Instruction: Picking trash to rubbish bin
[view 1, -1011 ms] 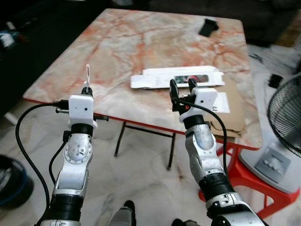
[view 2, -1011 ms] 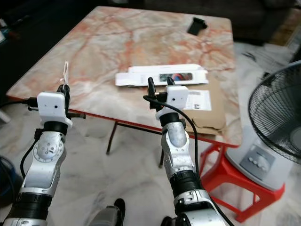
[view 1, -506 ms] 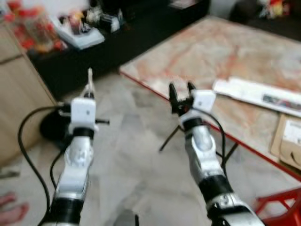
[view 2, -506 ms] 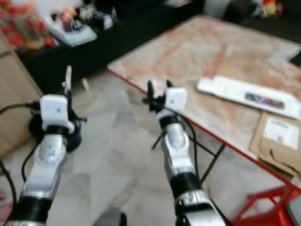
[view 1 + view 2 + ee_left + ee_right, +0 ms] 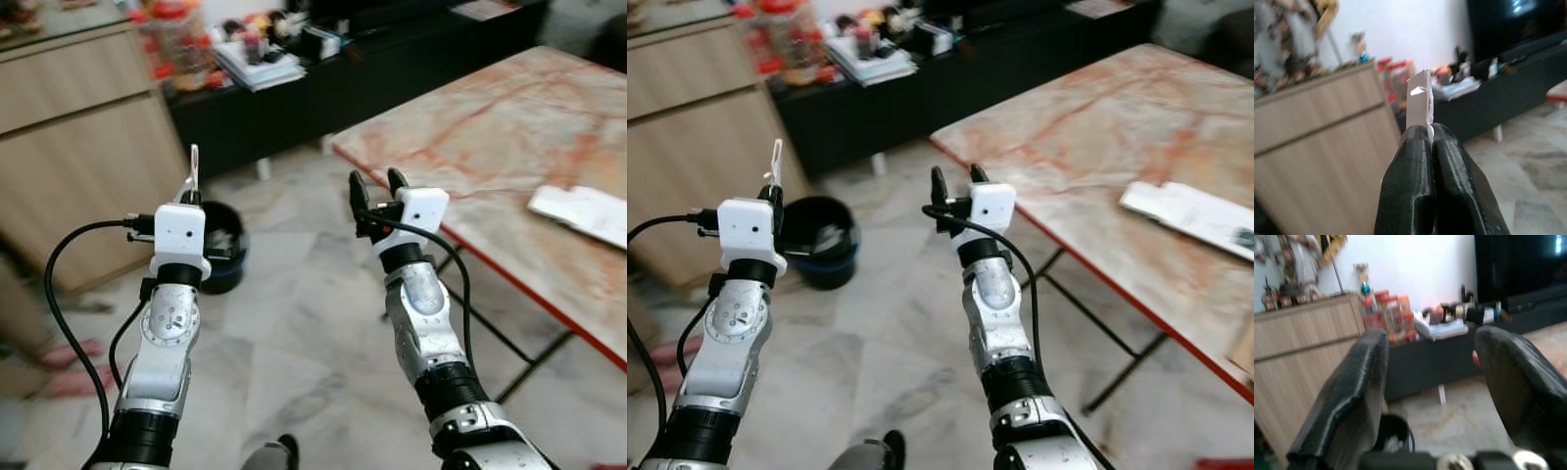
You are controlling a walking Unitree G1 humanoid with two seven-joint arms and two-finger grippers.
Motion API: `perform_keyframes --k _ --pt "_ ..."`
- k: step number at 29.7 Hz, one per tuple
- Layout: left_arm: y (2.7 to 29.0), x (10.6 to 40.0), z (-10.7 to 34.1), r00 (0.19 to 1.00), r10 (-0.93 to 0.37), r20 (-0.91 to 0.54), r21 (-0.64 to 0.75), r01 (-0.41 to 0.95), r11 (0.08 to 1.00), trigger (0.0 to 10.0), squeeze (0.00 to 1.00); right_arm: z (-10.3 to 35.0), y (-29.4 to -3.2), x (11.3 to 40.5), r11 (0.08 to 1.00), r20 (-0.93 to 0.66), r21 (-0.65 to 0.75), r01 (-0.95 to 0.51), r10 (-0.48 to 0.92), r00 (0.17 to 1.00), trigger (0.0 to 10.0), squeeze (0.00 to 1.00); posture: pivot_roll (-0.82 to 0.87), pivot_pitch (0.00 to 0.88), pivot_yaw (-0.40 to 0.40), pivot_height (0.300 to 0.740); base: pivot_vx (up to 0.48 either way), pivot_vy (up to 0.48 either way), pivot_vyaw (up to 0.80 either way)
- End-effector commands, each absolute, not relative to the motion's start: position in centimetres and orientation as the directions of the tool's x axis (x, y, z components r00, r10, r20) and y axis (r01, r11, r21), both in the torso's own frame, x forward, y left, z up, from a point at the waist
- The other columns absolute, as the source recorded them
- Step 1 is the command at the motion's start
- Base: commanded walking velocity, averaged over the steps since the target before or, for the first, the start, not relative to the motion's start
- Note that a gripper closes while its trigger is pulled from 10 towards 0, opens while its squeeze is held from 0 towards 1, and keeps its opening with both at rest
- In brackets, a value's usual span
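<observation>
My left gripper is raised at chest height and shut on a thin white paper scrap that sticks up above its fingertips; the left wrist view has the scrap pinched between the two black fingers. A black rubbish bin with a blue band stands on the floor beyond that arm, in front of a wooden cabinet. My right gripper is held up level with the left, open, with nothing between its fingers.
A marble-topped folding table with a red edge fills the right side, a white flat box lying on it. A low black TV bench with clutter runs along the back wall. Pale marble floor lies between me and the bin.
The camera has swung left: the table has slid off to the right and the bin and cabinet have come into view. Both arms keep the same pose, the left holding the scrap.
</observation>
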State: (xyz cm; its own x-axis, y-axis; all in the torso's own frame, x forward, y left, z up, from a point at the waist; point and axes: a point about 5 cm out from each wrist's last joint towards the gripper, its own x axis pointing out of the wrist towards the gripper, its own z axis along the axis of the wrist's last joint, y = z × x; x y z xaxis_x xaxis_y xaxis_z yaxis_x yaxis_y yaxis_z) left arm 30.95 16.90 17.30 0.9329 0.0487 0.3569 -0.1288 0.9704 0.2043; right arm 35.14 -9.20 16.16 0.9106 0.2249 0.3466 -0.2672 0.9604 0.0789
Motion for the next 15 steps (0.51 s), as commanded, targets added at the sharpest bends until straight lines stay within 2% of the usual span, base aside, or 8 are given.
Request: perform_keyframes --k 1,7,13,15 --pt "17.2 30.9 16.8 0.941 0.054 0.335 0.203 -0.128 0.971 10.0 0.00 16.5 -8.9 35.2 0.957 0.353 0.078 -0.280 0.236 0.905 10.0 0.00 0.09 0.177 -0.005 0.740 0.000 0.000 0.80" --pt "17.2 30.9 15.9 0.954 0.038 0.296 0.163 -0.090 0.982 10.0 0.00 16.1 -8.7 35.1 0.951 0.340 0.090 -0.296 0.250 0.906 10.0 0.00 0.10 0.189 -0.010 0.740 0.000 0.000 0.80" --pt "18.1 30.5 11.7 0.988 0.055 0.143 0.134 -0.074 0.988 10.0 0.00 12.9 -8.3 34.7 0.940 0.205 0.103 -0.325 0.299 0.932 10.0 0.00 0.10 0.203 -0.018 0.740 0.000 0.000 0.00" --pt "19.0 30.0 9.0 0.995 0.083 0.050 0.158 -0.090 0.983 10.0 0.00 10.1 -8.2 34.0 0.929 0.095 0.108 -0.355 0.346 0.934 10.0 0.00 0.11 0.206 -0.022 0.740 0.124 0.000 0.00"
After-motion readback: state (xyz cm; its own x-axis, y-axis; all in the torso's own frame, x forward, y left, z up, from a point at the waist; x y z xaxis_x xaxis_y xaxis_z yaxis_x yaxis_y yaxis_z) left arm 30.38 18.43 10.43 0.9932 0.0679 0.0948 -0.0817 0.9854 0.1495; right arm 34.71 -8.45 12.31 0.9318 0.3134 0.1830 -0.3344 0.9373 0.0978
